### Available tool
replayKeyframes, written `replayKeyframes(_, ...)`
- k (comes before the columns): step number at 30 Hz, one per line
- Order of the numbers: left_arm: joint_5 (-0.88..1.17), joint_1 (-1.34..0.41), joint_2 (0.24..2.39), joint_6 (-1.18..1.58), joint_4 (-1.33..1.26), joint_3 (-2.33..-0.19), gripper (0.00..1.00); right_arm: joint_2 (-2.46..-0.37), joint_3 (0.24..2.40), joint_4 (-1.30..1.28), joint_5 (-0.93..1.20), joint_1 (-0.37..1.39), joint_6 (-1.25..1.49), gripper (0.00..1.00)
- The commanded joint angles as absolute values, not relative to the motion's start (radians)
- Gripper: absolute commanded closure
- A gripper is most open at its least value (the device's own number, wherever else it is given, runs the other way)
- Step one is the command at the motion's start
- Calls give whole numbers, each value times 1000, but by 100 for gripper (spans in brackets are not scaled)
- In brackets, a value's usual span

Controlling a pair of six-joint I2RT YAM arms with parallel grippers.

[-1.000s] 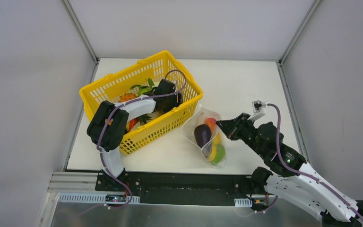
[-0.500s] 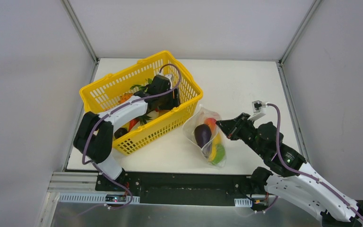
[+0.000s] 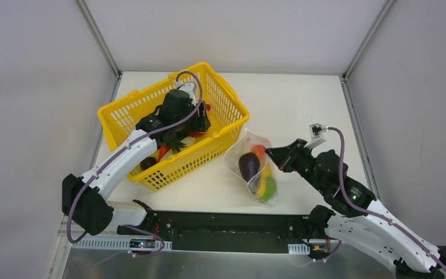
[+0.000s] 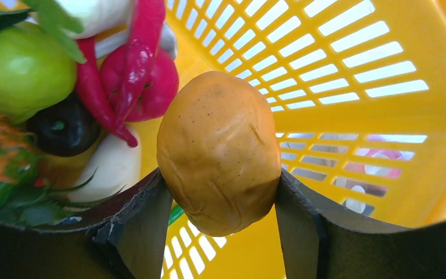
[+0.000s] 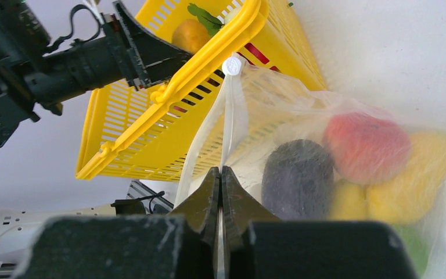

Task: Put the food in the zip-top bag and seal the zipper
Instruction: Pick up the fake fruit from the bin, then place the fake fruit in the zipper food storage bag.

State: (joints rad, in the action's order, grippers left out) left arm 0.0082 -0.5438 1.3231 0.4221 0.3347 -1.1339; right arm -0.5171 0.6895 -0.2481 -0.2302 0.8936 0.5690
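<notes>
White desk [image 3: 290,104]: toy potato [image 4: 218,145] is clamped in left hand [image 4: 219,174] over basket [image 3: 122,113]; zip-top bag [image 3: 235,154], pinched by right hand [image 5: 220,171], lies rightward.

Grey walls [image 3: 226,29], white table [image 3: 308,99].

Two robot arms, the left arm [image 3: 122,165] and the right arm [image 3: 383,235], share one table [image 3: 302,104] with one yellow basket [image 3: 223,131] and one zip-top bag [image 3: 235,152]. Five pieces of food show inside the bag: one purple eggplant [image 5: 298,177], one red piece [image 5: 366,145], two yellow pieces [image 5: 427,165] and one green piece [image 3: 269,188]. The basket shows one tan potato-shaped piece [image 4: 219,151], one green apple [image 4: 23,70], two red chilies [image 4: 136,52], one red round piece [image 4: 161,87] and one black piece [image 4: 64,128]; others lie half hidden and cannot be counted.
</notes>
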Motion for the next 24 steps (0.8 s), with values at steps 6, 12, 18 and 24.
replayKeyframes(6, 12, -549, 1130, 392, 478, -1224, 67, -525, 709, -212, -227, 895, 584, 100)
replayKeyframes(12, 140, -599, 1074, 418, 525, -1281, 67, -574, 711, -152, -168, 895, 599, 100)
replayKeyframes(18, 150, -724, 1056, 423, 571, -1331, 66, -638, 714, -114, -127, 896, 622, 100)
replayKeyframes(24, 156, -844, 1087, 477, 565, -1297, 66, -642, 687, -80, -113, 895, 635, 100)
